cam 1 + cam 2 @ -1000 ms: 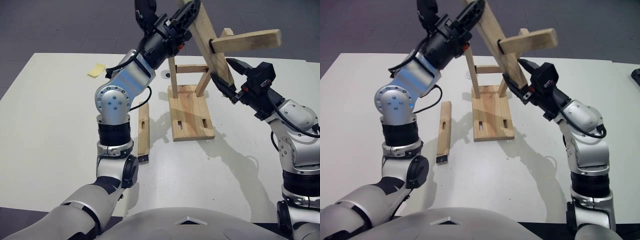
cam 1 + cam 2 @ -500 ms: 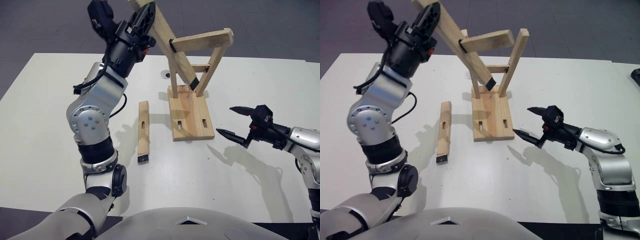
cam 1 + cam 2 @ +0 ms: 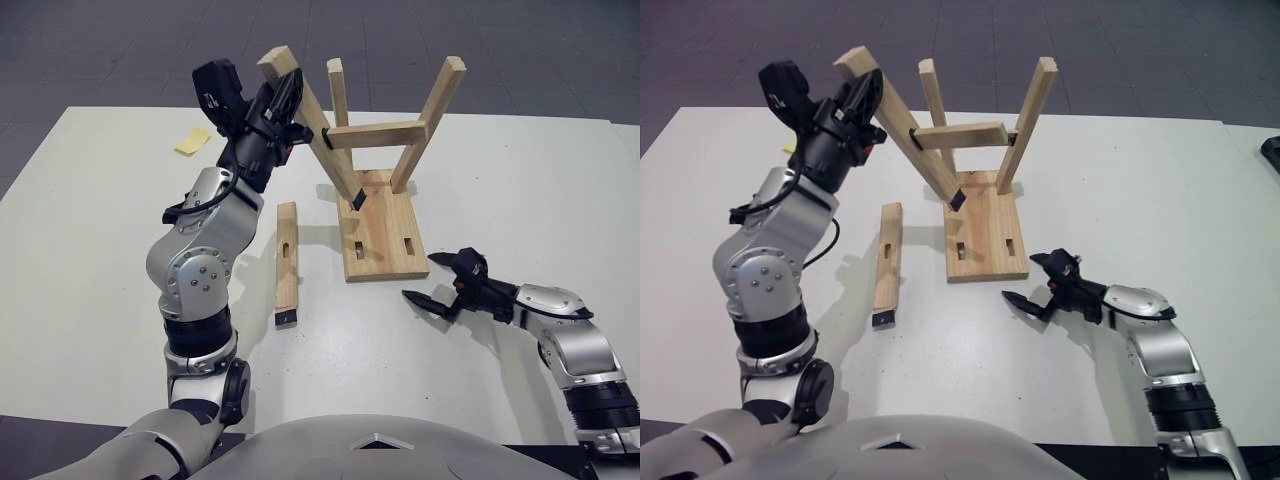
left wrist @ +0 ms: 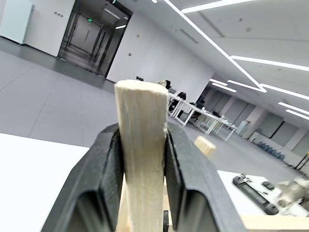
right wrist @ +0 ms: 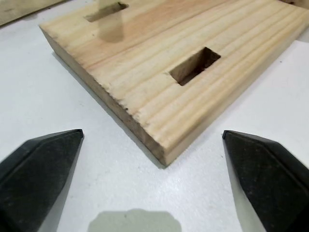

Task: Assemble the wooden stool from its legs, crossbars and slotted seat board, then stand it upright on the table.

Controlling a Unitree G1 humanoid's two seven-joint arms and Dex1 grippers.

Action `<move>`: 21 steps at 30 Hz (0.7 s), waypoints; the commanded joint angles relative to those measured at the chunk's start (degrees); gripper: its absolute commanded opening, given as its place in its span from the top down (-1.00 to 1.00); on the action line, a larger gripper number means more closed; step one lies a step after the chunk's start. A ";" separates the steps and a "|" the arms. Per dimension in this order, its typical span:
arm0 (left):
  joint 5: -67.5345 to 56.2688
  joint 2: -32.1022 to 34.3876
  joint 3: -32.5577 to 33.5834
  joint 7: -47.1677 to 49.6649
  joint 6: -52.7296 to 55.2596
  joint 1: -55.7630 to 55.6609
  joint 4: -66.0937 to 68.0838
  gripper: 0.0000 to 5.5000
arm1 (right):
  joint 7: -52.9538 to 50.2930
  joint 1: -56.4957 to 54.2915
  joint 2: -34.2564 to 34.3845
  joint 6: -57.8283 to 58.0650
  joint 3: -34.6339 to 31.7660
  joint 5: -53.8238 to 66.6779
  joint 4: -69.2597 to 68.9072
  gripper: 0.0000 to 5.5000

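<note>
My left gripper (image 3: 288, 92) is clamped on the upper end of a wooden leg (image 3: 318, 140), which leans steeply over the slotted seat board (image 3: 385, 215). The leg's dark-tipped lower end hangs above the board's far half; from the head cameras I cannot tell whether it touches the wood. A crossbar (image 3: 375, 133) runs level from this leg to a free end near one of two upright legs (image 3: 430, 120) that stand at the board's far end. The board lies flat on the white table (image 3: 100, 250), its two near slots open. My right gripper (image 3: 420, 277) sits low over the table just beside the board's near right corner, fingers spread wide and holding nothing. A loose leg (image 3: 287, 260) lies flat to the left of the board, and a yellow note (image 3: 193, 140) lies at the table's far left.
</note>
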 commanded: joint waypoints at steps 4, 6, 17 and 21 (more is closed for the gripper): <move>5.73 -1.00 -2.41 -2.32 -2.74 2.57 2.21 0.63 | -6.59 -3.52 5.87 0.68 3.14 -3.21 1.14 -0.96; 6.51 -1.35 -2.41 -2.58 -3.07 2.85 2.33 0.63 | -8.55 -4.21 7.16 0.80 3.06 -3.87 1.88 -0.96; 8.19 -1.99 -2.15 -3.22 -2.32 2.27 1.71 0.63 | -16.80 -5.72 13.30 0.72 3.65 -6.02 4.66 -0.96; 10.78 -1.95 -3.00 -3.46 -4.59 2.27 2.97 0.63 | -18.12 -5.43 14.44 0.75 4.31 -6.51 4.48 -0.96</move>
